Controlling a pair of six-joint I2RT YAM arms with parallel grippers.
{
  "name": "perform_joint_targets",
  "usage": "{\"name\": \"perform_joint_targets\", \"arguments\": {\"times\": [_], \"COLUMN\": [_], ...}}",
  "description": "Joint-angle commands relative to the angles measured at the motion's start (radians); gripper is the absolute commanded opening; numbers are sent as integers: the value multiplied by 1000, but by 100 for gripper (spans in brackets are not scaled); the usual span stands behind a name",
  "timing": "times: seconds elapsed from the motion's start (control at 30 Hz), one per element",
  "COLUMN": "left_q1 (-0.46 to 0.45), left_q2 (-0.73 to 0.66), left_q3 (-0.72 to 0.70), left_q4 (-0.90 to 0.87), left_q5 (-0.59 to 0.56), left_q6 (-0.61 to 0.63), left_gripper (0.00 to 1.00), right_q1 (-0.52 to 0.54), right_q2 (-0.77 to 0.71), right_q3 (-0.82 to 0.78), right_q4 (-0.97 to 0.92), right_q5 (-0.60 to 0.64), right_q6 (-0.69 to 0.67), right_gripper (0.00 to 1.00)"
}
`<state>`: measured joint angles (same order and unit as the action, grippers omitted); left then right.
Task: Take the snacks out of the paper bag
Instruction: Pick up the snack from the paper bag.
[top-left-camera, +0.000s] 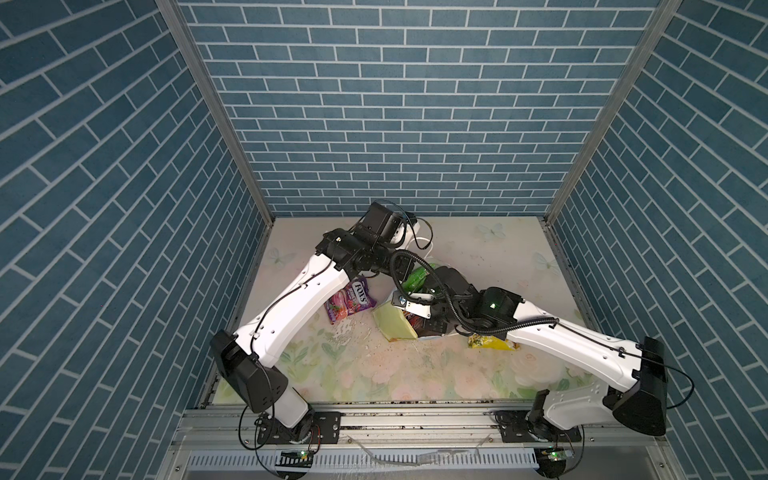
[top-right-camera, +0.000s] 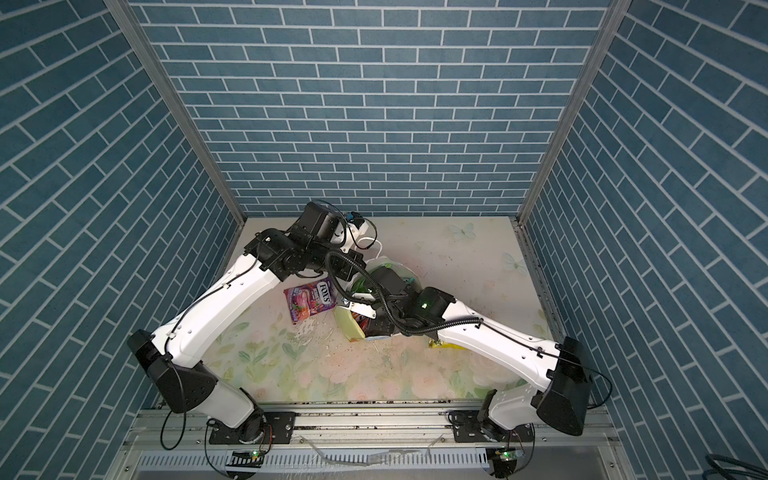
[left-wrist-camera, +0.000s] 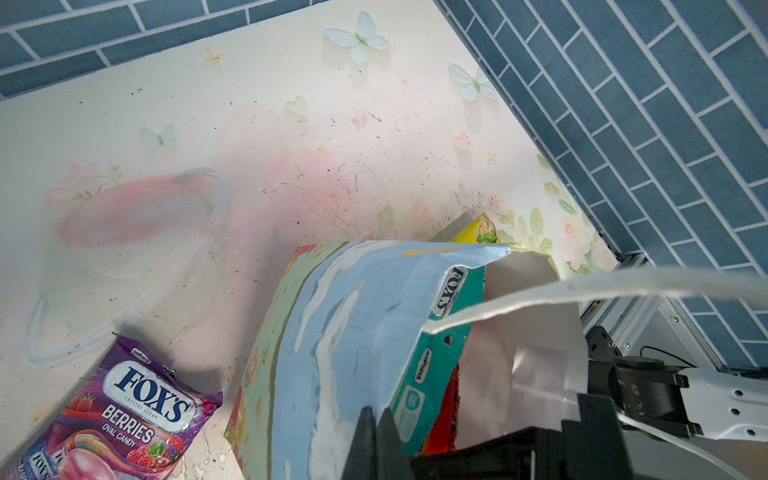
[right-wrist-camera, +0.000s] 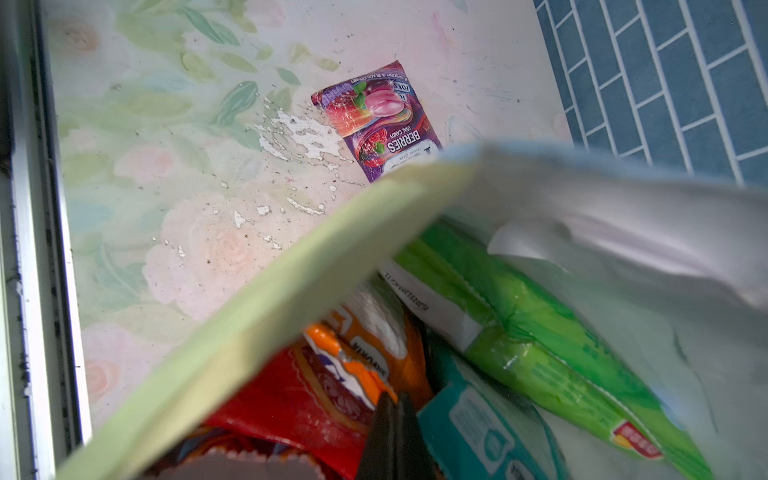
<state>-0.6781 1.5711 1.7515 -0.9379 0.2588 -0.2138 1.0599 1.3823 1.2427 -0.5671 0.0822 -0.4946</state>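
In both top views the paper bag (top-left-camera: 394, 325) stands near the middle of the tabletop (top-left-camera: 478, 257), mouth up, with its pale green narrow side toward the camera. The left arm (top-left-camera: 299, 299) reaches round to the bag's far side. The right arm (top-left-camera: 561, 337) dips its wrist into the bag's mouth. Neither hand's fingers show here. A purple Fox's packet (top-left-camera: 351, 305) lies flat on the tabletop just beside the bag, on the left arm's side. A yellow packet (top-left-camera: 492, 343) lies near the bag on the right arm's side, partly under that arm. A green chips bag (top-left-camera: 415, 279) pokes out of the bag's mouth.

In the left wrist view the left hand (left-wrist-camera: 376, 436) is closed on the rim of the bag's bluish printed wide side, the paper pinched between its dark fingers. Inside the bag a teal packet (left-wrist-camera: 432, 353) leans against that wall, with a strip of the red bag (left-wrist-camera: 446, 411) next to it. A white cord handle (left-wrist-camera: 602, 286) crosses over the mouth. The purple Fox's packet lies by the bag's foot, and a corner of the yellow packet shows beyond the bag.

In the right wrist view the right hand (right-wrist-camera: 394, 415) is down inside the bag, its fingers pressed together with no gap. Their tips sit at an edge of the orange packet (right-wrist-camera: 374, 345), between the red bag and the teal packet. Whether a packet's edge is caught between them I cannot tell. The green chips bag lies along the bag's white inner wall, and the purple Fox's packet lies outside the bag, beyond its pale green side.
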Motion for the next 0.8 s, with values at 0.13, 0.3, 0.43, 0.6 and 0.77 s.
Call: {"name": "perform_joint_targets", "arguments": {"times": [0.13,0.3,0.43,0.6,0.77], "left_q1": [5,5,5,5,5], "left_q2": [-18,-13,-5,3,9], "left_q3": [-4,-1,7,15,22], "left_q4": [13,16,16,14,14], "left_q5": [-4,-4,-4,-3,-3], "left_q6": [-10,-10,-10,-8,-8], "left_gripper": [0,0,0,0,0], "right_q1": [0,0,0,1,0], "right_q2": [-26,-81,-128,-171,-210], "right_q3": [-4,-38,-61,-73,-83], "right_q4": [11,88,146,174,183], "right_q5": [10,25,36,53,79], "right_q6": [-20,5,29,41,43], "right_gripper": [0,0,0,0,0]}}
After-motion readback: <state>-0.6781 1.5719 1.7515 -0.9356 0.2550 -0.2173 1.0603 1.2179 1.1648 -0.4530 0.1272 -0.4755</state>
